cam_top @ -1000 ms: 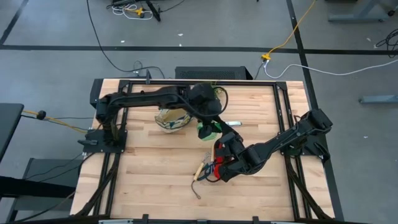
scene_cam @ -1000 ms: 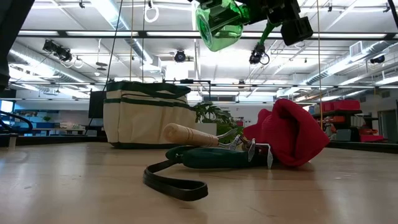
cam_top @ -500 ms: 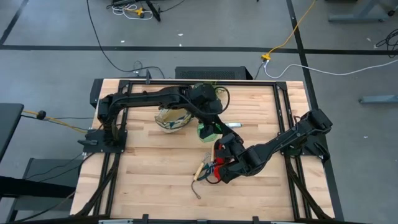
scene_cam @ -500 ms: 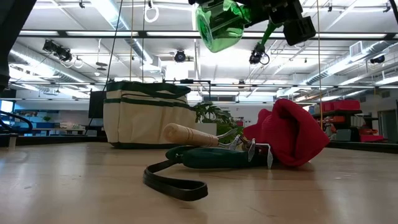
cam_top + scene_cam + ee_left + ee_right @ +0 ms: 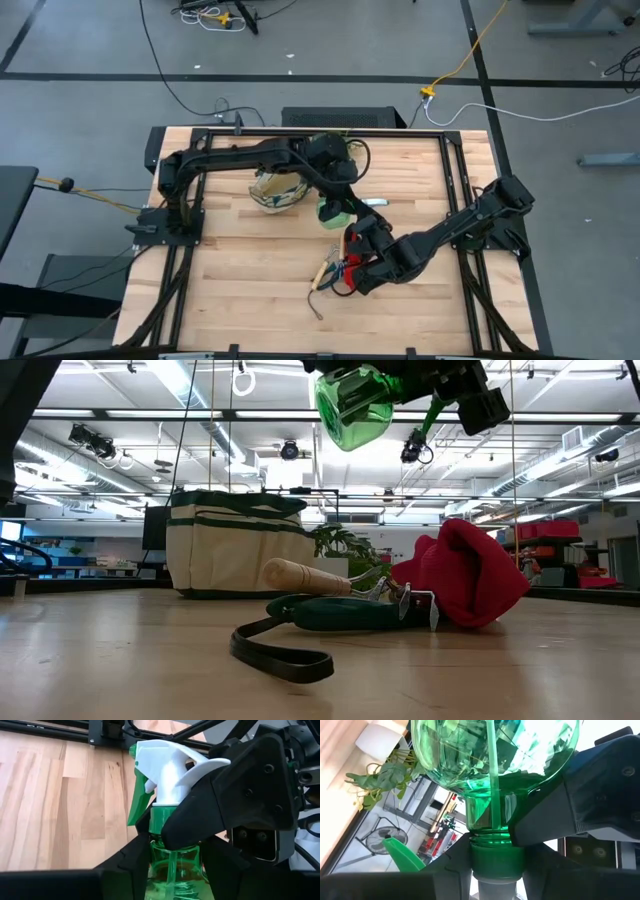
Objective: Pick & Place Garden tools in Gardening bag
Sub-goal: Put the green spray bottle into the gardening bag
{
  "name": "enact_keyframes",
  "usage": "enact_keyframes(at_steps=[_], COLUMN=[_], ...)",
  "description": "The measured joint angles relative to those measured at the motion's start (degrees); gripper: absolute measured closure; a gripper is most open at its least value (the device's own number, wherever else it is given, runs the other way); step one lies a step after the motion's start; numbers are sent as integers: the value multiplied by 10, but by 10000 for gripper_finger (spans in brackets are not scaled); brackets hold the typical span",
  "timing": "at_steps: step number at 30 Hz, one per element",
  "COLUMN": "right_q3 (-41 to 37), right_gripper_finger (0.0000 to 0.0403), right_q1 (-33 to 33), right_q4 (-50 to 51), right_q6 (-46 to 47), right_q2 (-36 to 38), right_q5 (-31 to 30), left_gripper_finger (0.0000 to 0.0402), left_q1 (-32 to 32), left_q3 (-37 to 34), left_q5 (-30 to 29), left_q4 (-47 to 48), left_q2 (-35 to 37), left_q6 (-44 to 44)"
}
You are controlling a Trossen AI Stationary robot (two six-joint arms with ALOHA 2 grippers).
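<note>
The translucent green spray bottle (image 5: 352,405) with its pale nozzle (image 5: 167,760) hangs high over the table's middle, held between both grippers. My left gripper (image 5: 335,200) and my right gripper (image 5: 352,236) are both shut on it. The red-and-black gloves (image 5: 465,575) lie in a heap on the table. The little rake (image 5: 305,577) rests on a dark green strapped thing (image 5: 340,615) beside them. The cream gardening bag (image 5: 240,545) stands upright at the far left of them and also shows in the high view (image 5: 275,190). My left gripper (image 5: 172,867) pinches the bottle's green body just below the shoulder (image 5: 172,857), one finger (image 5: 132,865) on each side. The bottle is lifted clear and tilted, its nozzle pointing away from this wrist. My right gripper (image 5: 492,865) pinches the bottle's green collar at the neck (image 5: 492,852) between its two fingers. In the left wrist view one finger (image 5: 192,820) lies across the neck just under the white nozzle head. The bottle is clear of the table.
A leafy plant in a white pot (image 5: 375,770) stands near the table's far edge, behind the bag in the low view (image 5: 340,545). A dark strap loop (image 5: 285,655) lies on the table toward the near edge. Bare wood lies left and near.
The spray bottle has tipped a little in the air, its base swinging slightly lower. My right gripper has stayed shut on it, my left has just closed on it, and both have hardly moved.
</note>
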State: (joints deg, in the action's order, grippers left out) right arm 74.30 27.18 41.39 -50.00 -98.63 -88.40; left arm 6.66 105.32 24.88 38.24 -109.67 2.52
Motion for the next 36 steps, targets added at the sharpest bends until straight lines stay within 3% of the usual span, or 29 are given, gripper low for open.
enact_keyframes(at_steps=[21,36], right_q3=[0,2], right_gripper_finger=[262,166], right_q1=[1,2], right_q4=[17,9], right_q6=[32,47], right_q2=[0,0], right_q5=[3,-14], left_gripper_finger=[244,244], left_q1=[-1,-1], left_q3=[0,-1], left_q5=[-20,-43], left_q4=[13,36], left_q2=[6,19], left_q6=[-8,-16])
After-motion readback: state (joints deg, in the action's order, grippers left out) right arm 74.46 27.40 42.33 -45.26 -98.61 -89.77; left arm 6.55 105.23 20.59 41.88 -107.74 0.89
